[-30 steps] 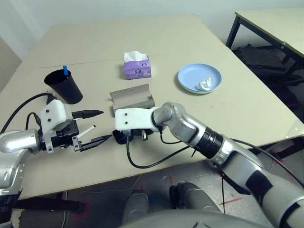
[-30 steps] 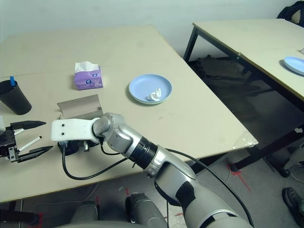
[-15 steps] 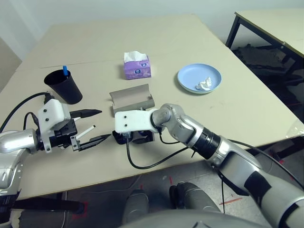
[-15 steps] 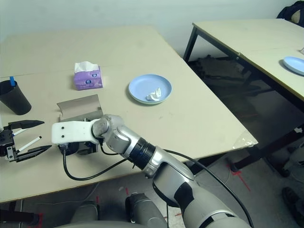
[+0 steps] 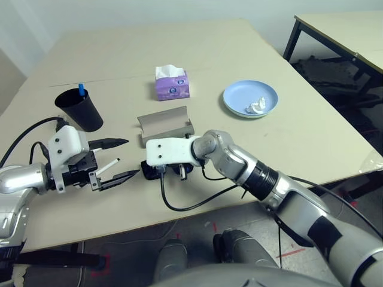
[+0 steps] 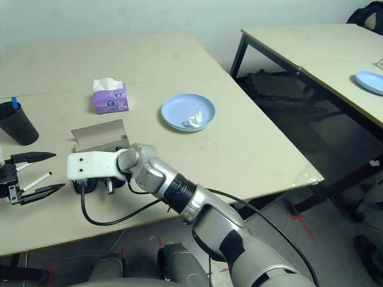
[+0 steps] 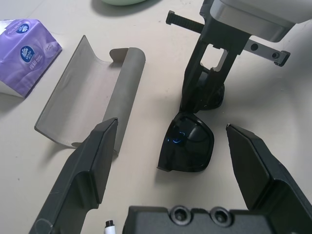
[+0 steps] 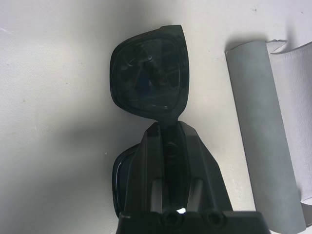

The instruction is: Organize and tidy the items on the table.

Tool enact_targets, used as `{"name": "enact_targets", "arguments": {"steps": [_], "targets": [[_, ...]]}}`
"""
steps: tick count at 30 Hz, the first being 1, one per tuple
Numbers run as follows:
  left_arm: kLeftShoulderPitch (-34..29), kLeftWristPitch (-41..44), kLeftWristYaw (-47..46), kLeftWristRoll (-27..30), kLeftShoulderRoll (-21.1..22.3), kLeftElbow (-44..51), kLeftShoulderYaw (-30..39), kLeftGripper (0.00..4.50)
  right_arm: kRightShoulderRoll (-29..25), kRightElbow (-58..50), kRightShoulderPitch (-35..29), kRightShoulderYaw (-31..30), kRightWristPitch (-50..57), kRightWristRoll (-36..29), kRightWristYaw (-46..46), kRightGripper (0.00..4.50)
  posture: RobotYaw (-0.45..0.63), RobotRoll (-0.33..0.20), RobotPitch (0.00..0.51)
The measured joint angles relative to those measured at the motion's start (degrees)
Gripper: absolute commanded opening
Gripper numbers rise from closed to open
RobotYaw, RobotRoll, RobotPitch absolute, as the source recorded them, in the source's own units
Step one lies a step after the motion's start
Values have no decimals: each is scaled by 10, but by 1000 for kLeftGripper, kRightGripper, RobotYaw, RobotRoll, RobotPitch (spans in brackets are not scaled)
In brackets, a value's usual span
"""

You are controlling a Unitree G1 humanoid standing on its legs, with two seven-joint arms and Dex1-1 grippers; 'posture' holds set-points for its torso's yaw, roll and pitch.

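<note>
R gripper (image 8: pixel 169 126) clenched on the black sunglasses (image 8: pixel 148 73) by the bridge, at the table's (image 5: pixel 239 152) near side, just nearer than the open grey glasses case (image 5: pixel 166 124). L gripper (image 7: pixel 171 127) spread wide, left of them, w/ a white marker (image 5: pixel 108 166) by its fingers. Black cup (image 5: pixel 80 110) far left, w/ blue-capped marker (image 5: pixel 82 89); tissue box (image 5: pixel 172 85) mid; crumpled tissue (image 5: pixel 257 106) on light-blue plate (image 5: pixel 242 92), right.

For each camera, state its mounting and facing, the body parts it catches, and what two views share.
Left and right eye: on the head, facing forward and down at the table; both silver forearms show in the left eye, only the right forearm in the right eye.
Left wrist: on the left arm, facing along its open end effector toward the sunglasses; the right end effector shows too.
Right wrist: on the right arm, looking along its end effector, closed on the sunglasses.
Both wrist views share the sunglasses and grey case.
</note>
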State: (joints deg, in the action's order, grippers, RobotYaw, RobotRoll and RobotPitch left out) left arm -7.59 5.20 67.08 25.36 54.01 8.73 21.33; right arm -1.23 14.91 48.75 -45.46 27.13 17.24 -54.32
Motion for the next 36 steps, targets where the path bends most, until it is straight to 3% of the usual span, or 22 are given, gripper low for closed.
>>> {"name": "enact_targets", "arguments": {"steps": [12, 22, 36], "targets": [[1, 2, -7, 3, -8, 0, 2, 4500, -13, -15, 41, -1, -4, 12, -27, 175, 17, 0, 93], [7, 101, -104, 58, -55, 0, 49, 4500, -30, 11, 91, 11, -99, 37, -2, 174, 17, 0, 94], [-19, 145, -156, 66, -82, 4, 72, 4500, 40, 319, 207, 58, -318, 64, 161, 174, 26, 0, 93]]}}
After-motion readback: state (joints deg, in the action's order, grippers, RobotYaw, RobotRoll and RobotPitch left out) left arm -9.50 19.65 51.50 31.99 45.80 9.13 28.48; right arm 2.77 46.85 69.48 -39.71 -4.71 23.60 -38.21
